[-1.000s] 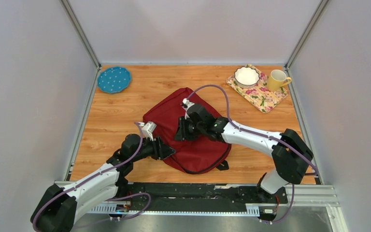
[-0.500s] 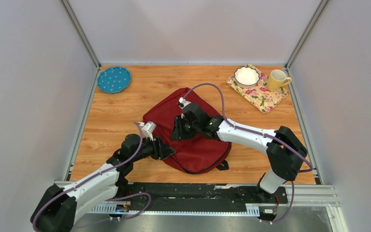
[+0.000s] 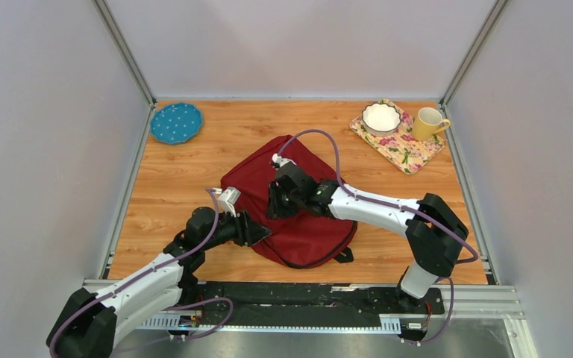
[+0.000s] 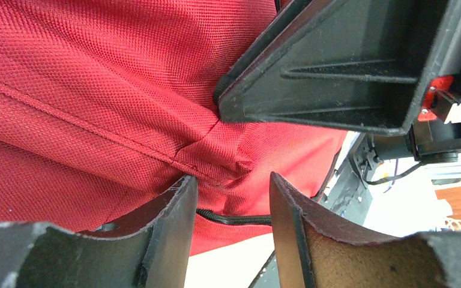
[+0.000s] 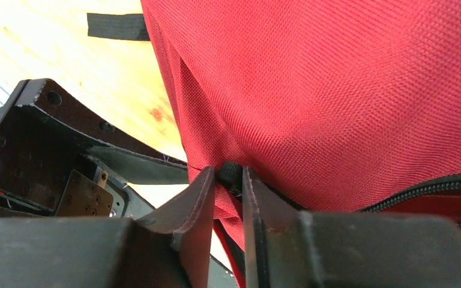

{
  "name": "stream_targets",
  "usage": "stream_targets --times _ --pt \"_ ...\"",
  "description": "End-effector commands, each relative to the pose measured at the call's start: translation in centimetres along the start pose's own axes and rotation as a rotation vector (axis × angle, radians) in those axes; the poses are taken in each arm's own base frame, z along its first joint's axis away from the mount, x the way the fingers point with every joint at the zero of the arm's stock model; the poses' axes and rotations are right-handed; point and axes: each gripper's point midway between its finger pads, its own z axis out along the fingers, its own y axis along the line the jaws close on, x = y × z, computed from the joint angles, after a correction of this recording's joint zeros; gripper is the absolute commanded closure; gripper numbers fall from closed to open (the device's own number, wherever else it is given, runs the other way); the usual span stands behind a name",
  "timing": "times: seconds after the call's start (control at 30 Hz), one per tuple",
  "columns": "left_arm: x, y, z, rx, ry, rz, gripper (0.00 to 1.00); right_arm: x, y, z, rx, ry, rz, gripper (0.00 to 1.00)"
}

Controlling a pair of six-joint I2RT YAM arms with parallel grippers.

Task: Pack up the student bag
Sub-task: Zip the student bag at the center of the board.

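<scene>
Centred on light wooden table [image 3: 171, 186]: dark red fabric backpack [image 3: 306, 239]. At 10 o'clock, round blue dotted plate [image 3: 176, 123]. At 2 o'clock, floral cloth mat [image 3: 406, 154] bearing white scalloped bowl [image 3: 381, 117]; yellow ceramic mug [image 3: 428, 123] at bowl's 3 o'clock.

Bag [image 3: 306, 227] takes up mid-counter [image 3: 171, 186] and both end effectors crowd its left edge. The left end effector [image 3: 263, 233] and right end effector [image 3: 271, 209] are just apart, with no lane between them. The right arm [image 3: 377, 209] lies low across the bag, barring the way over it. There's open wood left of the bag, up to the plate [image 3: 176, 123] in the far-left corner. Far right is cluttered — mat [image 3: 406, 154], bowl [image 3: 381, 117], mug [image 3: 428, 123]. Bare strip behind the bag.
</scene>
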Motion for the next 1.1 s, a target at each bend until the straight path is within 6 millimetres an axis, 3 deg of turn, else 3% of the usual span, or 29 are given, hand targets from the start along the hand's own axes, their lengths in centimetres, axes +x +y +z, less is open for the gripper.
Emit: stream_targets --times 0.0,0.1,0.27,0.33,0.6,0.83,0.97,1.07 --pt "-1.7 -1.3 0.1 0.045 -0.059 0.021 0.45 -1.3 0.9 0.1 -0.003 -0.04 -0.004 0.85" --pt "-1.7 -1.3 0.0 0.042 -0.065 0.019 0.45 -1.4 1.5 0.1 -0.035 -0.047 -0.005 1.0" --pt "-2.1 -0.6 -0.2 0.004 -0.099 0.015 0.39 -2.7 2.2 -1.4 -0.064 -0.117 0.002 1.0" --pt "-2.4 -0.4 -0.4 -0.008 -0.121 0.018 0.29 -3.0 1.9 -1.8 -0.056 -0.138 0.005 1.0" --pt "-2.2 1.9 -0.4 -0.119 -0.139 0.021 0.27 -4.1 2.4 -3.8 -0.105 -0.178 -0.026 1.0" --pt "-2.2 1.1 0.4 -0.054 -0.136 -0.002 0.26 -3.8 2.9 -3.6 -0.136 -0.155 -0.013 1.0" --pt "-2.4 0.9 0.8 -0.035 -0.145 -0.016 0.34 -3.7 3.1 -3.7 -0.146 -0.154 -0.009 1.0" --pt "-2.6 0.6 1.0 -0.023 -0.155 -0.027 0.53 -3.5 3.1 -3.6 -0.152 -0.146 -0.007 1.0"
